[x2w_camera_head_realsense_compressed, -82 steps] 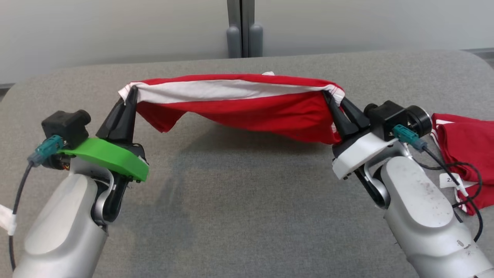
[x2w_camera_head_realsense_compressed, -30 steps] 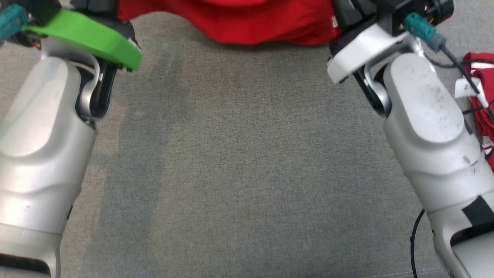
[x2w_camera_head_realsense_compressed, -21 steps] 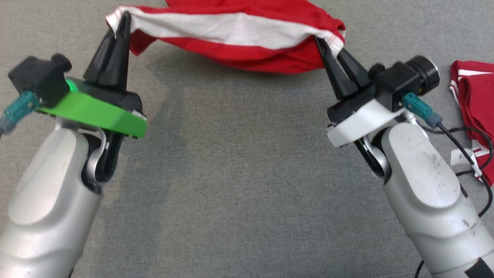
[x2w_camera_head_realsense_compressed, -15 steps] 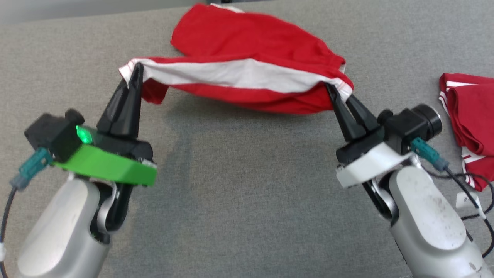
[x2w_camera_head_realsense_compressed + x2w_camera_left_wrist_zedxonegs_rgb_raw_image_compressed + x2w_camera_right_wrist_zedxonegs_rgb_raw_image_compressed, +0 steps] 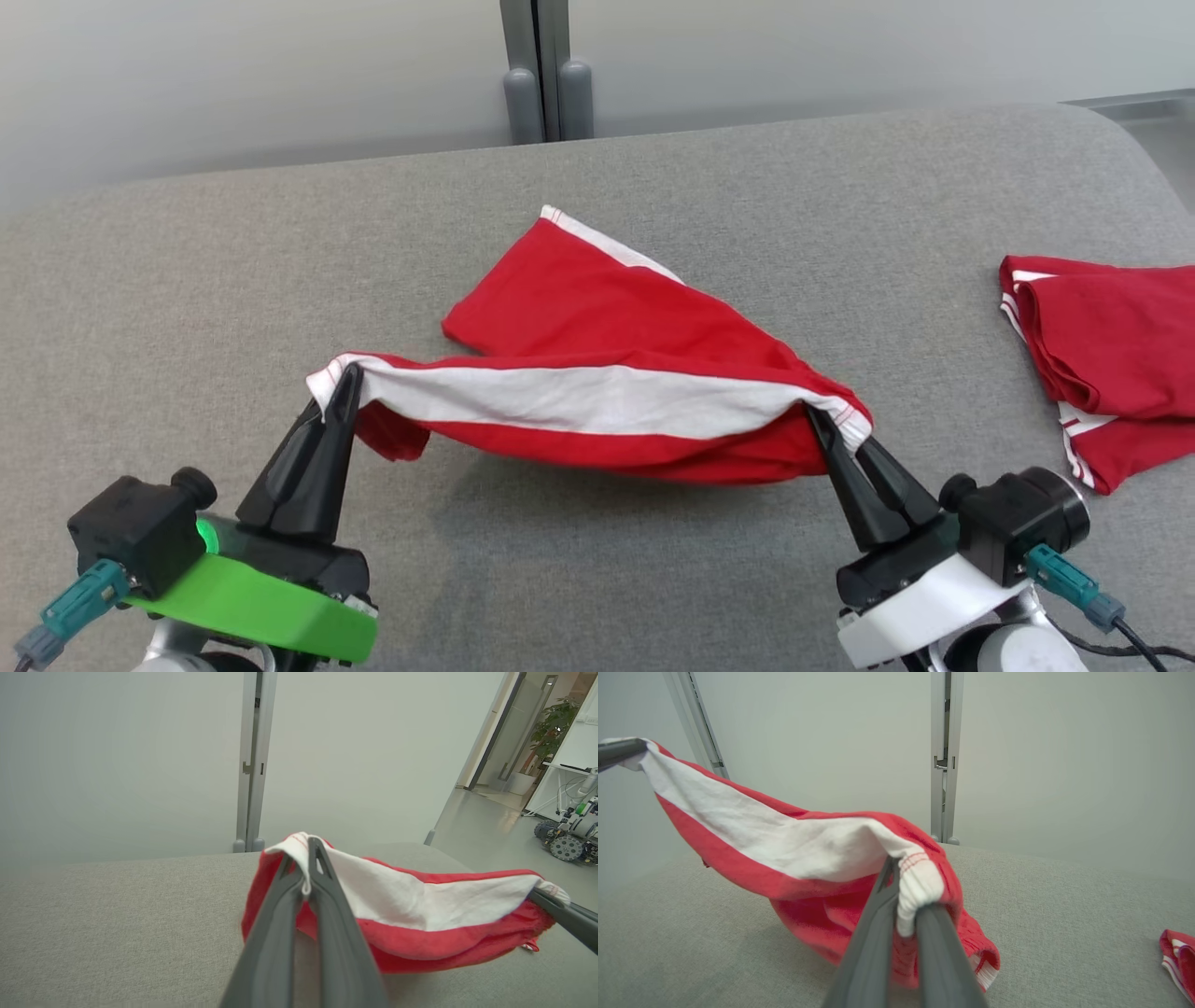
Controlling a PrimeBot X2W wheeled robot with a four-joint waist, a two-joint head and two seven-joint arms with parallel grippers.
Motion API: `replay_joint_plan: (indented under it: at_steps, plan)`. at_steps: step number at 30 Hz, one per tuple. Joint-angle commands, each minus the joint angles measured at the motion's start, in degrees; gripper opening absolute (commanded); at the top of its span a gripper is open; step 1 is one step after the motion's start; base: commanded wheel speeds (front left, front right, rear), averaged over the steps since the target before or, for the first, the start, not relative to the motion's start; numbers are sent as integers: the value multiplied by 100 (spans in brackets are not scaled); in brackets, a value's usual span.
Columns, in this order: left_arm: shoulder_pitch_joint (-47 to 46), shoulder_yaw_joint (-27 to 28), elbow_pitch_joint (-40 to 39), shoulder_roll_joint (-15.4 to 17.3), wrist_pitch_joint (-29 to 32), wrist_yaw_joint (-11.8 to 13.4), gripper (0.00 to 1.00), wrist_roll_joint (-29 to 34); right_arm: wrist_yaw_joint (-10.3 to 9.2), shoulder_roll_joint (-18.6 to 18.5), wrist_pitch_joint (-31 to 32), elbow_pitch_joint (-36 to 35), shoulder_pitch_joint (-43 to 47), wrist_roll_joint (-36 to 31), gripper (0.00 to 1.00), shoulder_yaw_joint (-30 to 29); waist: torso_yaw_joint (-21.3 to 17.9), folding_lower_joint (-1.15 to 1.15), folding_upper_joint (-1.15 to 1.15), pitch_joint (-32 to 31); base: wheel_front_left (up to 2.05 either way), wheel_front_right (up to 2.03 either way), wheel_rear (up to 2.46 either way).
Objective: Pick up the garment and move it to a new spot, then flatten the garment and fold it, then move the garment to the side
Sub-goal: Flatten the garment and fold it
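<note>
The grey cloth-covered bench (image 5: pixel 597 579) spread wide across the head view, with bare surface in front of the robot. Near its middle the garment (image 5: pixel 607 317) was half laid out. Its far part rested on the bench and reached away to a white-trimmed corner, while its near edge hung lifted between the two arms. A second red garment (image 5: pixel 1111 345) lay folded well apart, at the right end of the bench.

The white band (image 5: pixel 579 399) along the lifted edge sagged a little between the grips, and a loose red flap drooped below it on the left. The left tool (image 5: pixel 344 385) was pressed together on the band's left corner. The right tool (image 5: pixel 826 429) pinched the right corner, where the right wrist view showed a wad of band bunched over its fingers.

This looked like the flattening step. To do it well, both tools should draw toward the robot at one pace and spread slightly apart to take out the sag. They should lower gradually, so the cloth lays down from far to near. The drooping flap could tuck under, so the drag should be low and slow. Release should wait until the band touches the bench.
</note>
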Motion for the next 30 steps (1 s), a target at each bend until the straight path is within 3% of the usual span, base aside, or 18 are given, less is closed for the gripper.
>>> replay_joint_plan:
  at_steps: [1,4,8,22,30]
  plan:
    - [116,31,-22,68,56,91,0,-34,-10,24,92,-98,136,23,0,-10,-83,0,0,-23,0,0,0]
    - [162,-4,91,-39,268,186,0,-239,-10,56,237,-85,227,46,0,-22,-136,0,0,51,0,0,0]
    - [-227,-32,537,-245,435,65,0,-499,-10,98,311,275,41,69,0,-73,-198,0,0,187,0,0,0]
    - [-2899,-372,3541,-1374,796,-545,0,-493,-10,329,-97,1981,-1532,205,0,-155,-611,0,0,1244,0,0,0]
    - [-4191,-497,5134,-1769,760,-757,0,-296,-10,383,-444,2836,-2391,314,0,-110,-891,0,0,1765,0,0,0]
